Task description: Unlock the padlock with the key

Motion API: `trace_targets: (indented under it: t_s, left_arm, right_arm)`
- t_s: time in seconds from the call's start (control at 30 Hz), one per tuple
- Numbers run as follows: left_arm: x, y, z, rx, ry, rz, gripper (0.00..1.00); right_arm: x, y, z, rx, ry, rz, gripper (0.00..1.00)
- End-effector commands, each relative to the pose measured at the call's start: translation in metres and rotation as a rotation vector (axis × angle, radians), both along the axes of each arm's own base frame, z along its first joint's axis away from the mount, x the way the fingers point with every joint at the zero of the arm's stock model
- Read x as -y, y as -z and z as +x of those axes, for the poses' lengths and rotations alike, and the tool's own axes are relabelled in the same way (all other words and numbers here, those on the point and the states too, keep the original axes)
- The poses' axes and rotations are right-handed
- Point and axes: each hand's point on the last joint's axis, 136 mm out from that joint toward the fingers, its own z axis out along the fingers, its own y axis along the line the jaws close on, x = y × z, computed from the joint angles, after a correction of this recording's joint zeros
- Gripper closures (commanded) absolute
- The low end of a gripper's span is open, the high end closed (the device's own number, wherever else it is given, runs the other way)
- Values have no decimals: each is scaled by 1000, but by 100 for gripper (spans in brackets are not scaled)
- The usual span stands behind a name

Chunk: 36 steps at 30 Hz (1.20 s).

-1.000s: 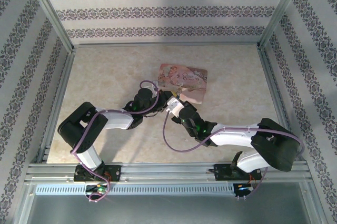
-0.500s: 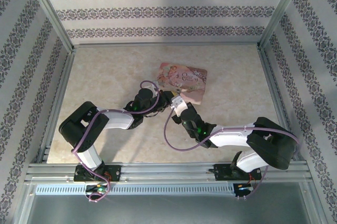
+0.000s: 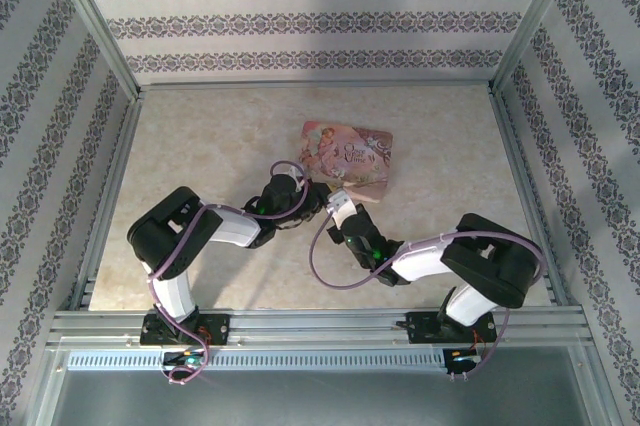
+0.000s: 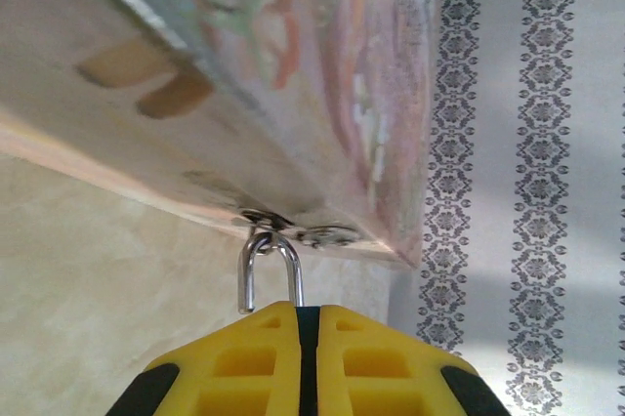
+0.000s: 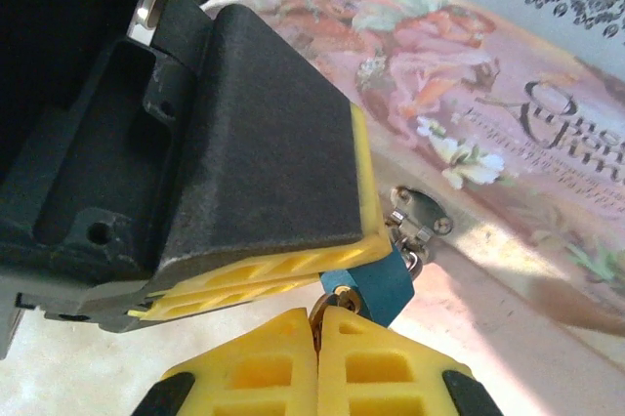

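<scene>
At pink box (image 3: 347,154): padlock (image 5: 383,284) clamped
L gripper (image 4: 308,323) closed on it; R gripper (image 5: 317,328) pinches key (image 5: 337,301); table (image 3: 200,146) free 9 o'clock.

Shiny metal, glossy print, matt plastic.
The padlock (image 5: 383,284) has a smooth teal body and a polished silvery shackle (image 4: 246,274); the pink box (image 5: 508,113) looks glossy, its hasp (image 5: 422,216) bright metal; the left gripper (image 4: 308,323) has a grainy black plastic shell and matt yellow pads (image 4: 244,357).
</scene>
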Motion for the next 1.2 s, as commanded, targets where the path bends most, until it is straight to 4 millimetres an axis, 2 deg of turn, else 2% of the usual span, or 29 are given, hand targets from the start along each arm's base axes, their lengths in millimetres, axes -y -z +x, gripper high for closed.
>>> trace_targets:
  t_s: [0.0,0.27,0.43,0.47,0.53,0.77,0.87,0.97,1.0,1.17]
  left_arm:
    - [14,-14,-7,57,47,-53,91]
    - [12,1,-8,37,48,-24,92]
    - [9,8,-10,35,52,12,92]
    - [9,8,-11,39,56,19,92]
    - [7,11,-13,42,64,42,92]
    - [1,19,-18,45,78,107,92]
    - [-1,24,-20,37,81,121,92]
    - [-1,29,-21,26,83,138,93]
    - [-2,30,-21,22,85,144,93]
    - [-1,36,-23,9,94,182,93]
  right_arm:
    - [5,10,-1,-16,27,43,100]
    - [4,22,-4,-36,14,43,100]
    - [4,11,-5,-27,9,67,73]
    - [11,18,-11,-43,6,49,70]
    - [13,13,-15,-44,-4,57,63]
    - [23,-12,-25,-70,-30,57,47]
    - [33,-27,-24,-111,-24,123,44]
    - [48,-38,-20,-187,4,222,41]
    - [50,-52,-15,-198,7,267,41]
    - [74,-78,3,-333,69,385,38]
